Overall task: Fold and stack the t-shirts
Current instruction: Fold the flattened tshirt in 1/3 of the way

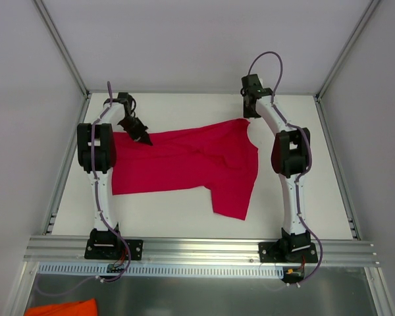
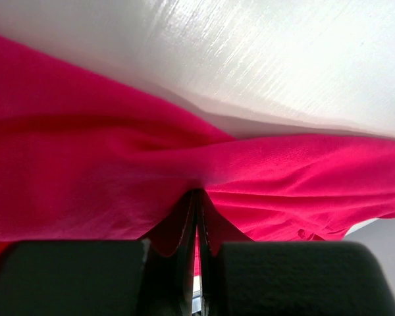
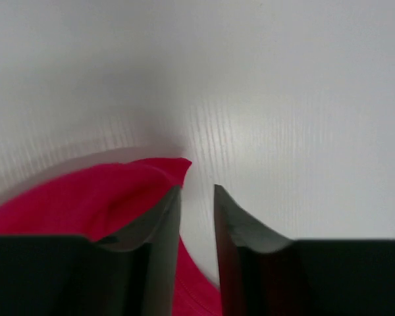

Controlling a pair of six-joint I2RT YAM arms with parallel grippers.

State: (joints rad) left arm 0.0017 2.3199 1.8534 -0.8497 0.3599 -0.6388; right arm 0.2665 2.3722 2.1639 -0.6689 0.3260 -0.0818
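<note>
A crimson-red t-shirt [image 1: 184,164] lies spread and rumpled on the white table [image 1: 184,217], with one sleeve hanging toward the front right. My left gripper [image 1: 145,137] is at the shirt's far left edge. In the left wrist view it [image 2: 197,194] is shut on a pinched fold of the red fabric [image 2: 85,178]. My right gripper [image 1: 249,113] is at the shirt's far right corner. In the right wrist view it [image 3: 197,189] is slightly open with nothing between the fingers. The shirt's corner [image 3: 105,197] lies beside and under the left finger.
White walls and metal frame posts close in the table at the back and on both sides. An aluminium rail [image 1: 197,249] runs along the near edge by the arm bases. An orange cloth [image 1: 59,308] lies below the table at the bottom left.
</note>
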